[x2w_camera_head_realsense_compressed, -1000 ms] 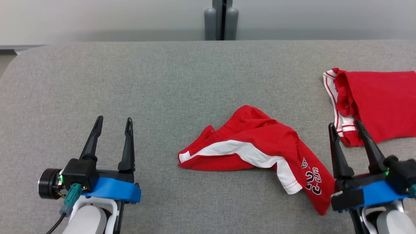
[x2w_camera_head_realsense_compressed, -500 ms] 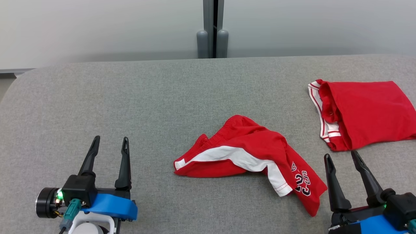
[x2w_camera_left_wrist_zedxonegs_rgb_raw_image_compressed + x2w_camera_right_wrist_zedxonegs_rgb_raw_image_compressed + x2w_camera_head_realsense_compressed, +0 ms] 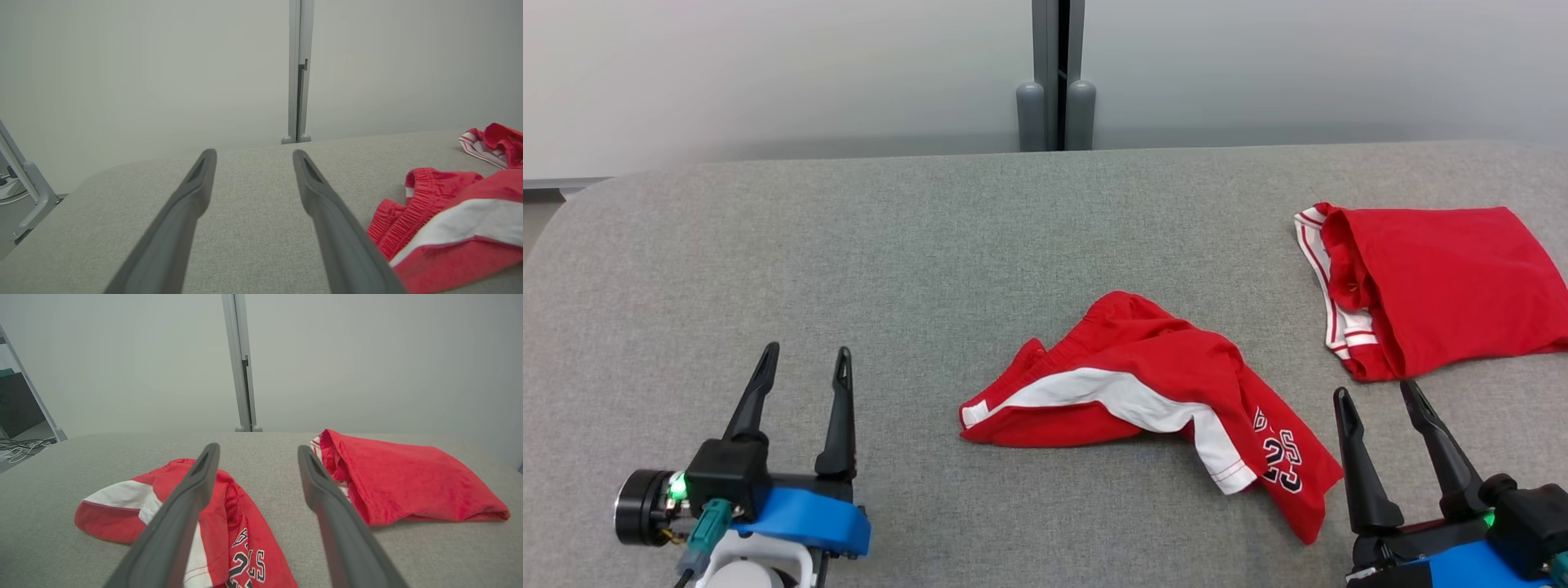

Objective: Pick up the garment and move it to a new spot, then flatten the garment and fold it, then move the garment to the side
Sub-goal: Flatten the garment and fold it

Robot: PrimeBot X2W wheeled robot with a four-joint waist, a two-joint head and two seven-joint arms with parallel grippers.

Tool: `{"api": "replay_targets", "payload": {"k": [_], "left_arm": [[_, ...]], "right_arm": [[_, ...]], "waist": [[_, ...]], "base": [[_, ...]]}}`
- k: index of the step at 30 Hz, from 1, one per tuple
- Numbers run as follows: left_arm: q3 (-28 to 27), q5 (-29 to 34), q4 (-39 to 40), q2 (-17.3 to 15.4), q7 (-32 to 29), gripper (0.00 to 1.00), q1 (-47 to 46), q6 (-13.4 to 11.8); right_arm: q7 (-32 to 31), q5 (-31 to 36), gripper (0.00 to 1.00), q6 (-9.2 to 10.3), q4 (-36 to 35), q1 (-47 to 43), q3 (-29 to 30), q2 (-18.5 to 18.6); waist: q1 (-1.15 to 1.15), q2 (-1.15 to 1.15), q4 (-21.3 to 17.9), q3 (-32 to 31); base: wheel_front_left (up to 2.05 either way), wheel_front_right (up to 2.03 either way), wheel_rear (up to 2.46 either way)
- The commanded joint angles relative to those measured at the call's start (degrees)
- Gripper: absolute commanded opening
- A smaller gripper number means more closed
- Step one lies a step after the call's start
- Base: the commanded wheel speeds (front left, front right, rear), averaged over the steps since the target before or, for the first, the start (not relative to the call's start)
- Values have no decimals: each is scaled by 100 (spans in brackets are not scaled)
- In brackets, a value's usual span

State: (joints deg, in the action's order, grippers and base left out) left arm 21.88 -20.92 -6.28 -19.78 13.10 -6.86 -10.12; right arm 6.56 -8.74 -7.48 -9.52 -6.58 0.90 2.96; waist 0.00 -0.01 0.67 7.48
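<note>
Pick-up stage, not yet begun as I judge it: nothing is gripped and the cloth lies loose. Table [image 3: 849, 245] is covered in flat grey felt-like fabric with a fine fleck and has a rounded far-left corner. On it, just right of centre, lie the shorts [image 3: 1168, 359], crumpled. They are red jersey knit with a gathered ribbed waistband toward the far side, a broad white side panel, and a dark-and-white printed number on the near-right leg. At the far right, apart from the shorts, sits the second garment [image 3: 1454, 278], also red, flat and roughly rectangular, with white-striped trim at its left edge. It looks already folded, so I take the shorts as the piece to work. Left gripper [image 3: 806, 351] is over bare table well left of the shorts, jaws apart, empty. Right gripper [image 3: 1374, 389] is near the shorts' right leg and just short of the second garment, jaws likewise spread, holding nothing. Fingers [image 3: 184, 216] are long, dark and matt, tapering to narrow tips. Next move, my estimate: bring a gripper over the shorts, pinch a raised ridge such as the waistband, and lift clear. The limp knit will probably sag and trail. The right arm needs to keep off the second garment.
</note>
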Motion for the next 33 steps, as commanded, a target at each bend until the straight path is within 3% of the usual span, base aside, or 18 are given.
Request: {"api": "replay_targets", "payload": {"k": [1, 5, 14, 23, 24, 25, 26, 33], "left_arm": [[46, 50, 49, -38, -37, 100, -118, 15], [371, 157, -3, -32, -327, 100, -559, 342], [1160, 172, -1024, 105, -1318, 100, -1475, 1263], [1676, -87, -1743, 102, -1866, 100, -1734, 1677], [1717, -148, -1780, 98, -1929, 93, -1754, 1703], [1751, -193, -1808, 87, -1987, 41, -1789, 1721], [1760, -259, -1829, 87, -1983, 0, -1827, 1721], [1496, -754, -2092, 127, -1715, 0, -1839, 1661]], "right_arm": [[-22, -27, 100, -3, -44, -29, 4, -7], [-49, -19, 100, -2, -72, 78, -48, -8], [7, -65, 100, -2, 48, 323, -233, -6], [109, -150, 100, -3, 242, 443, -244, -6], [122, -158, 100, -3, 259, 462, -252, -6], [123, -161, 100, -2, 273, 471, -261, -5], [123, -167, 100, -3, 290, 481, -273, -5], [173, -201, 100, -2, 413, 510, -247, -5]], "waist": [[0, 1, 8, 30], [0, 1, 6, 180], [0, 1, -257, 594], [0, 1, -383, 734], [0, 1, -389, 738], [0, 1, -394, 741], [0, 1, -400, 745], [0, 1, -416, 738]], "base": [[0, 0, 0], [0, 0, 0], [0, 0, 0], [0, 0, 0], [0, 0, 0], [0, 0, 0], [0, 0, 0], [0, 0, 0]]}}
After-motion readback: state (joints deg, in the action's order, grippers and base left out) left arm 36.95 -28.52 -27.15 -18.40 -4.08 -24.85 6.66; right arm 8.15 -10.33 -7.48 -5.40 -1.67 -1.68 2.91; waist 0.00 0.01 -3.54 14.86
